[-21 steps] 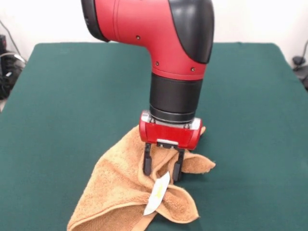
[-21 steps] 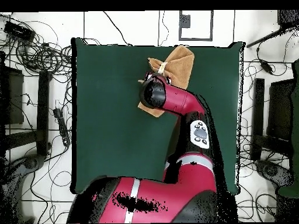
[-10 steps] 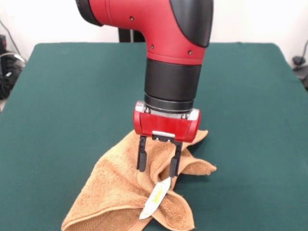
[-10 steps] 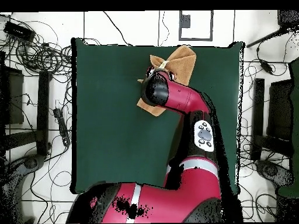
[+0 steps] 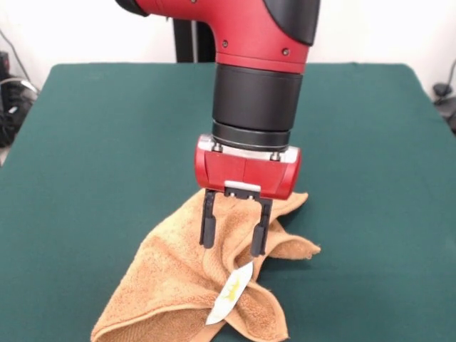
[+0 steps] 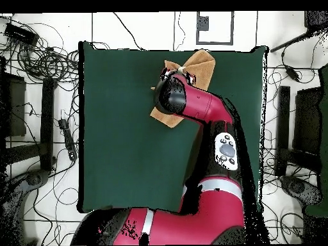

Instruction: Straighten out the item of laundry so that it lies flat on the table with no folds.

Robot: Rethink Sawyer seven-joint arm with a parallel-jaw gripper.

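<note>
Judging by the folds, you have most of the job left: the towel (image 5: 187, 285) lies bunched and creased near one edge of the green surface (image 5: 92, 157), tag (image 5: 229, 296) showing. Your gripper (image 5: 231, 246) hangs spread above it, holding nothing.

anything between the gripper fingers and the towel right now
No. In the front view the gripper hangs open just above the crumpled towel, fingers spread, nothing held. The white tag sits lower, on the towel.
</note>
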